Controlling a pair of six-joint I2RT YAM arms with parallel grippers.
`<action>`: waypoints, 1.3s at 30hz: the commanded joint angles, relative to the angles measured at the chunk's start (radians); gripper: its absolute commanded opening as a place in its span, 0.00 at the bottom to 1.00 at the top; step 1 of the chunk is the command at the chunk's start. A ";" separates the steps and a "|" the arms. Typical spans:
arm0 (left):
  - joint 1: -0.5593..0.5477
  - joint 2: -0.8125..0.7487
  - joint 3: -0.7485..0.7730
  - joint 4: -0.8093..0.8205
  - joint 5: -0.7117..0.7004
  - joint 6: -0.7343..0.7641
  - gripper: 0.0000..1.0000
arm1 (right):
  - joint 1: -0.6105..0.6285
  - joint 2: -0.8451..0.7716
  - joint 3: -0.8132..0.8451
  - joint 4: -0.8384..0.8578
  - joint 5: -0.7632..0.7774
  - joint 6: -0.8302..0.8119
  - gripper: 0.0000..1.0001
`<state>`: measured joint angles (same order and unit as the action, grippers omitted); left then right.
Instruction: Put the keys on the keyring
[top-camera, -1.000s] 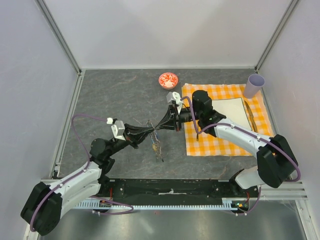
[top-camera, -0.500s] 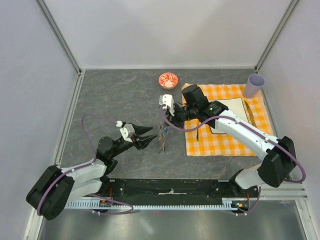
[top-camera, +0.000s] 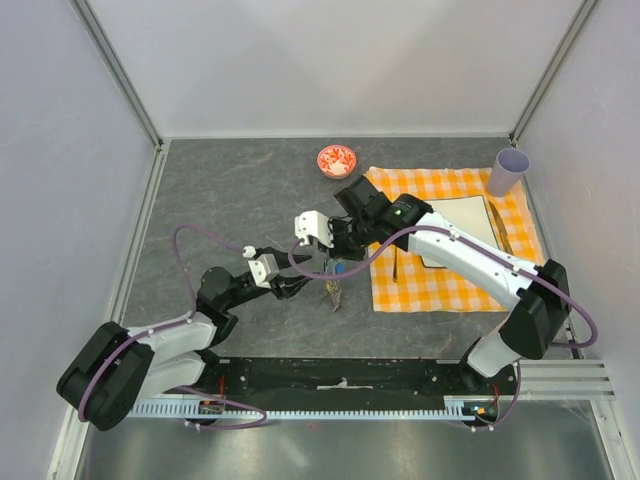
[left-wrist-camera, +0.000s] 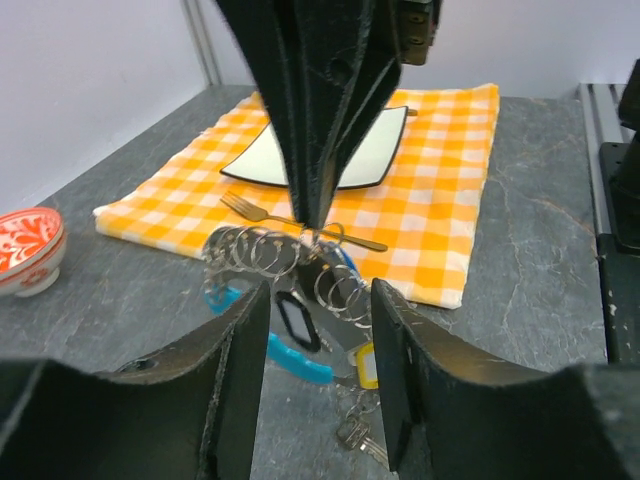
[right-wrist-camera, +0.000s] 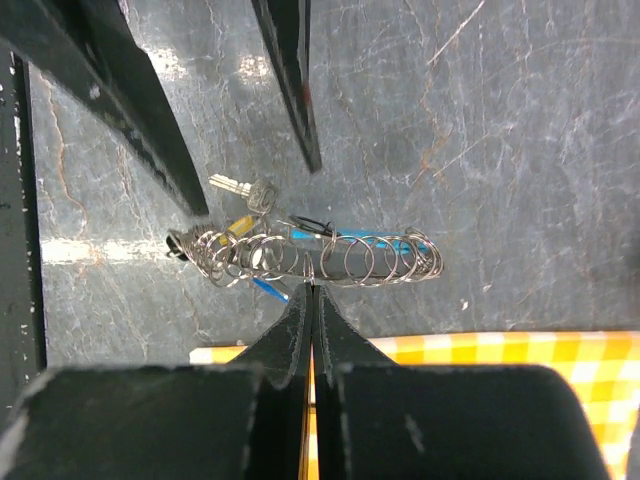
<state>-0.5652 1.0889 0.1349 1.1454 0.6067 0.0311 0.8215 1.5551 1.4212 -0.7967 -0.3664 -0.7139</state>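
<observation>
Right gripper, its two dark fingers pressed flat together, pinches the keyring from above. The keyring shows as a row of thin wire loops, side by side like a short spring, with a light-blue strip curling beneath it. The keys dangle under the row in a loose cluster. One has a yellow head and one a black head, and the lowest hang well above the grey stone table.

Facing this bundle from the other side, the left gripper is spread and holds nothing. Seen from its own wrist camera, the row of loops lies straight ahead, framed in the gap between its two fingers. The right wrist view shows those fingertips stopping just short of the bundle, near but apart.

The row's long axis runs crosswise to both tools: across the line of the pinching fingers, and broadside to the left gripper's line of approach. Behind it, a fork lies on an orange checked cloth.

Judging from this, the left arm is the free and nearer one. Its next reach probably goes straight forward and slightly down, towards the hanging keys.
</observation>
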 joint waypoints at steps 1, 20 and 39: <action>-0.001 0.049 0.066 0.040 0.088 0.070 0.50 | 0.036 0.043 0.122 -0.073 0.046 -0.078 0.00; -0.002 0.220 0.065 0.333 0.099 -0.042 0.41 | 0.096 0.049 0.156 -0.081 0.058 -0.099 0.00; -0.002 0.184 0.095 0.323 0.151 -0.085 0.33 | 0.102 0.048 0.128 -0.075 0.053 -0.096 0.00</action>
<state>-0.5652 1.2892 0.1974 1.2900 0.7303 -0.0319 0.9146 1.6207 1.5383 -0.9066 -0.3084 -0.7982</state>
